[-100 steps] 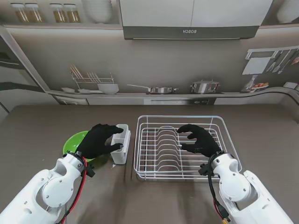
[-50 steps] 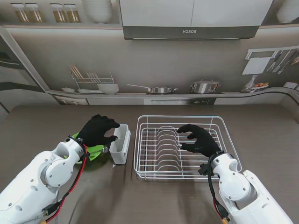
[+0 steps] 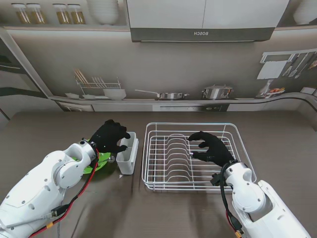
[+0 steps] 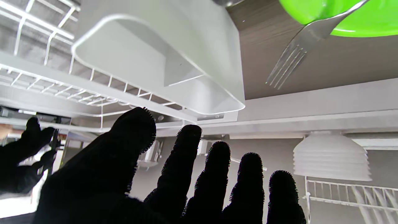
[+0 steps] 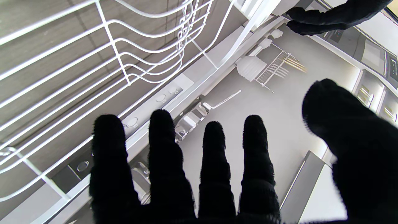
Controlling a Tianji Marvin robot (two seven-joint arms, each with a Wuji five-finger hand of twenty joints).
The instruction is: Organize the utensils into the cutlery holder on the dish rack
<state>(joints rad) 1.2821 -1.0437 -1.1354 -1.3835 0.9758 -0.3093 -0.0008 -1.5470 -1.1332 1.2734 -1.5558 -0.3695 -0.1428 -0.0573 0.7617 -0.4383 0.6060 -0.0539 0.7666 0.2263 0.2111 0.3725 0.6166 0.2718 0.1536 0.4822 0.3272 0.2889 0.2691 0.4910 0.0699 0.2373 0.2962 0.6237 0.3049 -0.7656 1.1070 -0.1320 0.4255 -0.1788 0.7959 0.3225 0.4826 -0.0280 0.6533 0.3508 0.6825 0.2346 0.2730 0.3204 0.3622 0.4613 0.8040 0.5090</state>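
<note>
Status check, stand view plus both wrist views.

Cutlery holder point(image 3: 128, 151): white, two compartments, standing on the desk just left of the wire dish rack point(image 3: 233, 130). In the left wrist view both compartments look empty; I see no utensil in it.

Fork point(image 4: 293, 49): lies with its handle over the rim of the green plate point(image 3: 92, 164) and its tines out over the desk point(image 3: 277, 129), just left of the holder. It appears ungrasped. A round metal piece sits at the plate's edge in the stand view, possibly a spoon bowl; too small to say.

My left hand point(image 3: 109, 138): hovering over the gap between plate and holder, fingers spread, holding nothing.

My right hand point(image 3: 210, 148): spread above the rack's middle wires, also holding nothing. Whether its fingertips touch the wires I cannot tell.

Judgement: nothing is sorted yet, and the task sits at its opening stage. Left to do: bring the left hand down on the fork, lift it, and stand it in a compartment, then the same for any other utensil on the plate.
</note>
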